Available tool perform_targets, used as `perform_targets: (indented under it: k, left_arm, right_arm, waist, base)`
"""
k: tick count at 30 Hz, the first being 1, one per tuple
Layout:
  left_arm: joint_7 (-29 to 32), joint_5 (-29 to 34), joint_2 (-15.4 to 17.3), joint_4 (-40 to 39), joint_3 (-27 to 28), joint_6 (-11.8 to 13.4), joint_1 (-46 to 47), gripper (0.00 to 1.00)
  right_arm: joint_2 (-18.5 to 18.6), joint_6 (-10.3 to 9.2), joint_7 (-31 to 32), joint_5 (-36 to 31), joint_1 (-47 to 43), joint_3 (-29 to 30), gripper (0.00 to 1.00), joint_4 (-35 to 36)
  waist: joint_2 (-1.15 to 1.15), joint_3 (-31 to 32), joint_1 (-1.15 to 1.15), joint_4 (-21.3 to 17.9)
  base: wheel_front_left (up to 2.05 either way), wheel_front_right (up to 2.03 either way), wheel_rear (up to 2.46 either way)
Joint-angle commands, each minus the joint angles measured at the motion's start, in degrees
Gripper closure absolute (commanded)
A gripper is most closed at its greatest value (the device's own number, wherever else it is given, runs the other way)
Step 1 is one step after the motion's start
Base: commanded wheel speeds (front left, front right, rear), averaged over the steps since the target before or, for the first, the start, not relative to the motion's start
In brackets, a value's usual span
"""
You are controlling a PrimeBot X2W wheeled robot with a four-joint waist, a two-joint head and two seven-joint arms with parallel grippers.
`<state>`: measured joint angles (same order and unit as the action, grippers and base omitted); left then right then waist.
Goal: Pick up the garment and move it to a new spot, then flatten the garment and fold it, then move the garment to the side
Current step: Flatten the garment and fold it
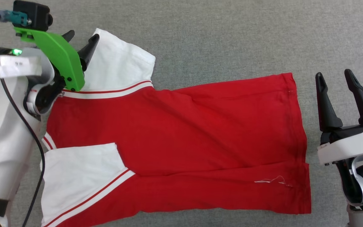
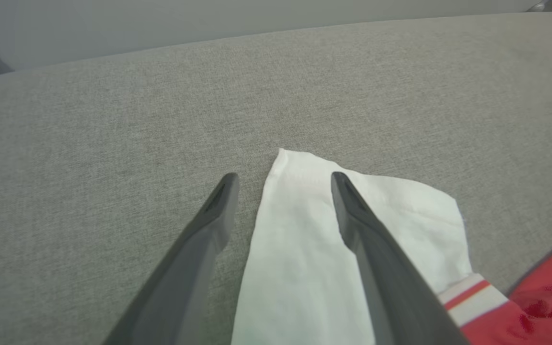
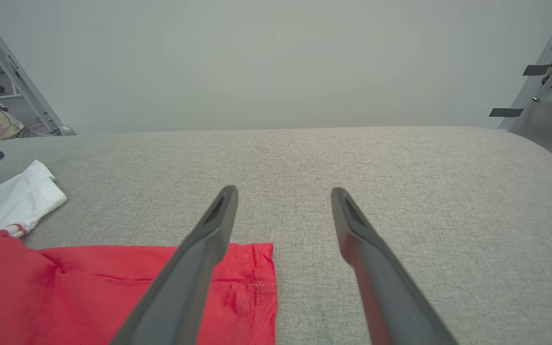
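The garment [image 1: 175,132] lies flat and sideways on the grey fabric surface [image 1: 232,37], its 2 white sleeves toward the robot's left and its red hem toward the right. The hem edge runs nearly straight. The far sleeve's corner juts out onto bare cloth.

The left gripper [image 1: 83,35] hangs over that far sleeve's edge with its fingers apart, 1 above the sleeve and 1 above bare surface, holding nothing. The right gripper [image 1: 333,74] stands just past the hem, fingers apart and empty, clear of the cloth.

A wide bare band lies beyond the garment's far side, and a narrower strip lies right of the hem. In the right wrist view the surface ends in a rounded far edge before a pale wall [image 3: 276,57], with slanted metal frame legs [image 3: 17,81] at the side.
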<state>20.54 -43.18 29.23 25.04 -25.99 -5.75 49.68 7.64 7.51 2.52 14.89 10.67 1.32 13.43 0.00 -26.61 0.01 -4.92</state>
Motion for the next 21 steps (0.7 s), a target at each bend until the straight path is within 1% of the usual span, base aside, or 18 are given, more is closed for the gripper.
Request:
perform_targets:
  k: [1, 5, 8, 11, 16, 17, 18, 19, 20, 21]
  left_arm:
    - [2.80, -1.39, 0.81, 1.69, -0.60, -0.64, 2.54, 0.00]
    - [11.18, -4.17, 2.58, 5.68, -2.40, -1.38, 6.36, 0.00]
    - [14.33, -5.41, 3.07, 7.29, -3.26, -1.55, 8.35, 0.00]
    - [18.79, -6.36, 3.23, 9.04, -5.11, -1.64, 9.68, 0.00]
    - [31.51, -8.41, 3.56, 11.77, -9.43, -1.64, 10.04, 0.00]
    - [33.22, -8.64, 3.54, 12.17, -9.80, -1.36, 10.07, 0.42]
    - [34.69, -8.84, 3.43, 12.38, -10.13, -0.98, 10.11, 0.65]
    - [35.31, -8.68, 3.34, 12.32, -10.50, -0.85, 10.15, 0.85]
    - [35.76, -8.55, 3.16, 12.26, -10.85, -0.71, 10.11, 1.00]
    - [35.74, -8.53, 2.96, 12.21, -10.90, -0.49, 10.11, 1.00]
  right_arm:
    - [-0.22, -0.02, -0.41, 0.07, 1.25, -0.44, 0.00, -0.19]
    - [-0.59, -0.02, -0.90, 1.15, 2.03, -1.70, 0.00, -1.31]
    - [-0.70, -0.02, -1.37, 1.76, 2.29, -1.87, 0.00, -2.03]
    - [-0.98, -0.02, -1.88, 2.47, 2.45, -1.80, 0.00, -2.84]
    - [-1.25, -0.02, -2.58, 3.54, 2.65, -1.59, 0.00, -4.04]
    - [-1.23, -0.02, -2.63, 3.71, 2.72, -1.62, 0.00, -4.17]
    - [-1.20, -0.02, -2.59, 3.93, 2.79, -1.65, 0.00, -4.39]
    - [-1.15, -0.02, -2.55, 4.14, 2.87, -1.67, 0.00, -4.52]
    - [-1.06, -0.02, -2.44, 4.46, 2.96, -1.72, 0.00, -4.63]
    - [-0.94, -0.02, -2.32, 4.66, 3.03, -1.72, 0.00, -4.66]
  waist:
    - [0.00, -3.03, -0.01, -2.77]
    - [0.00, -3.98, -0.01, -4.48]
    - [0.00, -4.74, -0.01, -5.40]
    - [0.00, -5.46, -0.01, -6.21]
    - [0.00, -6.04, -0.01, -7.09]
    - [0.00, -6.12, -0.01, -7.21]
    - [0.00, -6.22, -0.01, -7.35]
    - [0.00, -6.30, -0.01, -7.40]
    - [0.00, -6.37, -0.01, -7.44]
    - [0.00, -6.46, -0.01, -7.43]
  base:
    - [0.00, 0.00, 0.00]
    - [0.00, 0.00, 0.00]
    - [0.00, 0.00, 0.00]
    - [0.00, 0.00, 0.00]
    - [0.00, 0.00, 0.00]
    - [0.00, 0.00, 0.00]
    - [0.00, 0.00, 0.00]
    - [0.00, 0.00, 0.00]
    - [0.00, 0.00, 0.00]
    - [0.00, 0.00, 0.00]
